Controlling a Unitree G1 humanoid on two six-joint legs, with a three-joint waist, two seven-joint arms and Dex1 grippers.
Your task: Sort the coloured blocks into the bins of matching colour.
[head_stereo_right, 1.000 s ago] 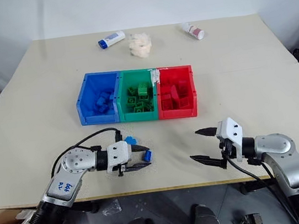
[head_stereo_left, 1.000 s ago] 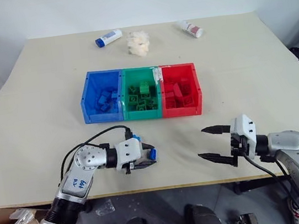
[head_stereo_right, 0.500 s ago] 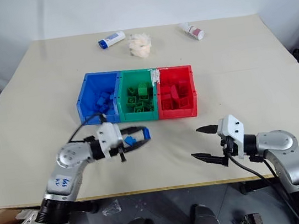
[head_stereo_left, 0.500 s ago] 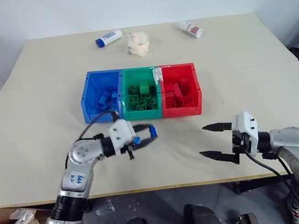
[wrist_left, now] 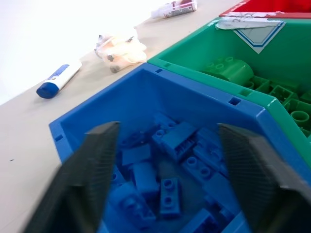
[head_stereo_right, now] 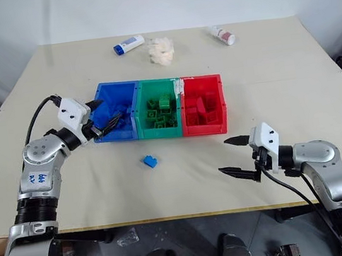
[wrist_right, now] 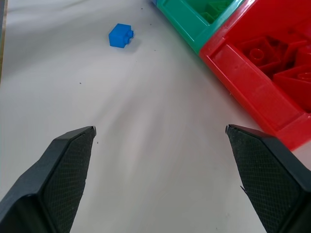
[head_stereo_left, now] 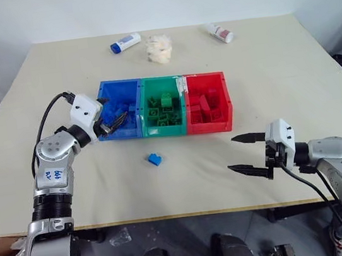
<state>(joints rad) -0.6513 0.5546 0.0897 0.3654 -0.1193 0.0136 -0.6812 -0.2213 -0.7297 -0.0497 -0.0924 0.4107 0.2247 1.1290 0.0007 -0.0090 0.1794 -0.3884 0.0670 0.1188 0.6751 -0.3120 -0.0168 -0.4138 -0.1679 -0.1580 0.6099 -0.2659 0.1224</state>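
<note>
The bins stand joined in a row at mid-table: the blue bin (head_stereo_left: 117, 84), the green bin (head_stereo_left: 159, 79) and the red bin (head_stereo_left: 202, 76), each holding several blocks of its own colour. My left gripper (head_stereo_left: 111, 111) hangs over the blue bin's near left corner, open with nothing between its fingers (wrist_left: 92, 160). Below it, blue blocks (wrist_left: 177, 137) lie in the bin. One blue block (head_stereo_left: 155, 159) lies loose on the table in front of the bins. My right gripper (head_stereo_left: 233, 155) hovers open and empty over the table at the front right, pointing toward that block (wrist_right: 120, 35).
At the far side of the table lie a white tube with a blue cap (head_stereo_left: 125, 43), a crumpled white lump (head_stereo_left: 159, 48) and a white tube with red print (head_stereo_left: 218, 32). The table's front edge runs just on the near side of my right gripper.
My left gripper rose from the table's front and swung left and away to the blue bin, then opened; the blue block it held is gone from its fingers. The right arm moved slightly away from the table's front edge.
</note>
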